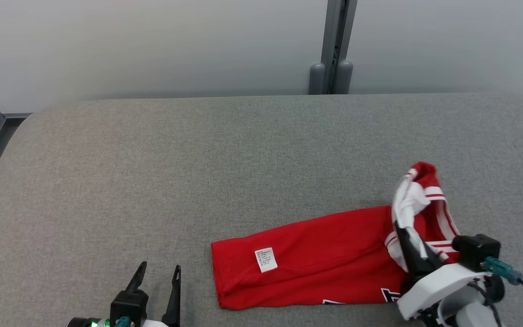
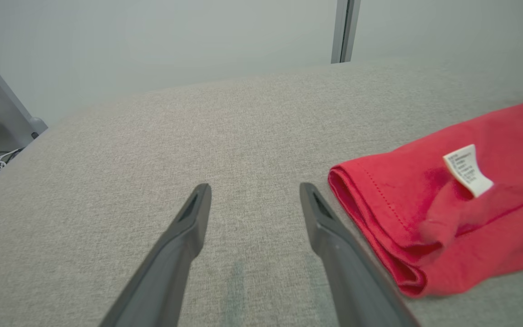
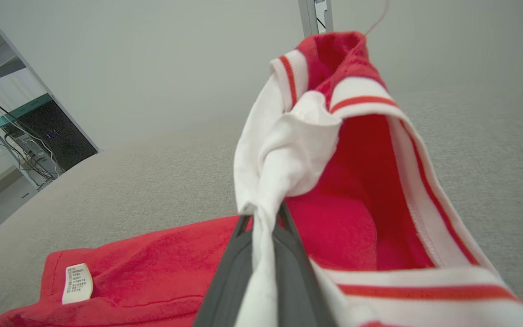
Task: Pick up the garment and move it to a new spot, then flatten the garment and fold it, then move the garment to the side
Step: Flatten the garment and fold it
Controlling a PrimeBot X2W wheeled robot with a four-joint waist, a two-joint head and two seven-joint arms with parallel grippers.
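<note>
Right gripper is clamped on a white part of the garment and holds that end raised. Left gripper stands wide, holding nothing. Most of the garment lies as a doubled red band, nearer the robot than the post. Folding looks partly done; finishing it and the sideways move are left. A grey cloth surface spreads before the post, with a pale wall either side of it.

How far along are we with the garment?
Partly done, apparently: the garment lies on the grey table as a long, doubled strip. In hand: the right gripper is shut on its white-trimmed end, holding it raised; the left gripper is open, not touching it. Left: finish folding, then move it aside.
</note>
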